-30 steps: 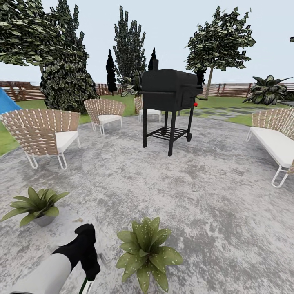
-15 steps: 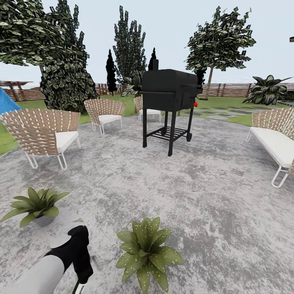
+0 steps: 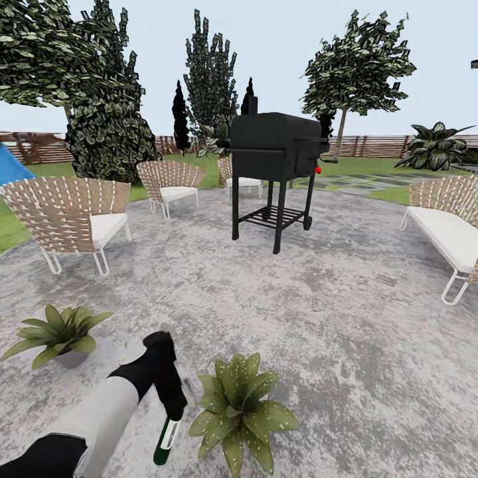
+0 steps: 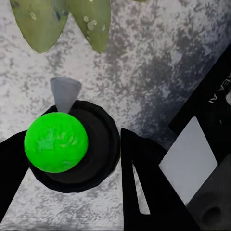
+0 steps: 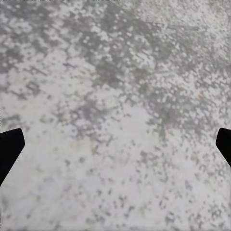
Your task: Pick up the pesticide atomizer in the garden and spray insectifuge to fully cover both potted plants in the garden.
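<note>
On my head view, my left hand [image 3: 174,415] is clamped on the pesticide atomizer [image 3: 165,441], which hangs down from it with its dark green body and white band tilted slightly, low over the stone patio [image 3: 345,318]. It sits just beside the nearer potted plant [image 3: 239,408], on that plant's left, not touching the leaves as far as I can tell. The leaves of this plant carry pale specks, the insectifuge [image 3: 234,388]. The second potted plant [image 3: 60,334] stands well apart to the left in its grey pot, and I can't make out any specks on it.

From the left wrist camera I look straight down the bottle — a bright green round top [image 4: 56,142] inside a dark ring, with the black fingers [image 4: 144,178] closed against either side, and two speckled leaves [image 4: 89,21] over the grey stone.

The right wrist camera gives me bare speckled stone, with my right hand's fingertips [image 5: 9,147] at the two edges of the picture — spread wide, nothing between them.

Farther back stand a black grill [image 3: 275,156], wicker chairs [image 3: 70,216] with white cushions, trees and a slatted fence [image 3: 378,145].
</note>
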{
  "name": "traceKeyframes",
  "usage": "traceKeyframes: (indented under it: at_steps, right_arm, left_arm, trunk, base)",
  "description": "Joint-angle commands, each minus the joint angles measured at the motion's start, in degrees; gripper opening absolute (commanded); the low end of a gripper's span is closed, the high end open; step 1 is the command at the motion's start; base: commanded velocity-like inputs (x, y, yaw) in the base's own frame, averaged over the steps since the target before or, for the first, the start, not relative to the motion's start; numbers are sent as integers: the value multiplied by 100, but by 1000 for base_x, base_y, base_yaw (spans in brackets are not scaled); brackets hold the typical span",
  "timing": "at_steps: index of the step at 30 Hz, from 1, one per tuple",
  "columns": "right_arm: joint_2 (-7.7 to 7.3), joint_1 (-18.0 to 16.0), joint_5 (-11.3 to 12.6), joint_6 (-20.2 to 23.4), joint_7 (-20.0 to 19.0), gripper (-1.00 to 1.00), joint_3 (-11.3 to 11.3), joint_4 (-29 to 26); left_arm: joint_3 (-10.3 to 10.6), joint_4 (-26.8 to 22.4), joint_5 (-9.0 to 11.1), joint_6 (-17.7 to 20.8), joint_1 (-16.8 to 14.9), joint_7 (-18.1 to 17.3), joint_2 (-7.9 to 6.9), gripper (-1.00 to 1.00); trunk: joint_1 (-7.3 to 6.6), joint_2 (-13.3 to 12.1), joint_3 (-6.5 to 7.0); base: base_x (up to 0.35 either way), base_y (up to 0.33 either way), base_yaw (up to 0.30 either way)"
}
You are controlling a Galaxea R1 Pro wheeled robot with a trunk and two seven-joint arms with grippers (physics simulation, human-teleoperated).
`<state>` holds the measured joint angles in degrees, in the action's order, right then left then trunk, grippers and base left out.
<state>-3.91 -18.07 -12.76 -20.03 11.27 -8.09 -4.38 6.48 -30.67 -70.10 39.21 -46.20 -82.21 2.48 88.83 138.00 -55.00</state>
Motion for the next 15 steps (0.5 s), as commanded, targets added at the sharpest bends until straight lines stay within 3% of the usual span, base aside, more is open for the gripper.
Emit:
traceKeyframes:
  at_steps: [1, 4, 9, 11, 15]
  right_arm:
    - [-1, -3, -60, -19, 16, 100, -46, 7]
    - [-1, -3, -60, -19, 16, 100, -46, 7]
    - [0, -2, -60, -19, 20, 100, -44, 7]
    - [0, -2, -60, -19, 23, 100, -49, 7]
    - [-1, 1, -60, -19, 22, 100, -52, 7]
  left_arm:
    - [2, -8, -153, 59, -56, -107, -20, -100]
    - [-5, -4, -306, 65, -228, -188, -59, -100]
    - [-15, 0, -342, 69, -393, -211, -138, -100]
    - [-3, -2, -348, 74, -432, -212, -83, -100]
    - [10, -5, -534, 84, -452, -216, 253, -100]
  trunk:
    - [-1, 2, -6]
    - [-1, 2, -6]
    - [-1, 2, -6]
    - [-1, 2, -6]
    - [-1, 2, -6]
  base:
    - [0, 0, 0]
    - [0, 0, 0]
    - [0, 0, 0]
    - [0, 0, 0]
    - [0, 0, 0]
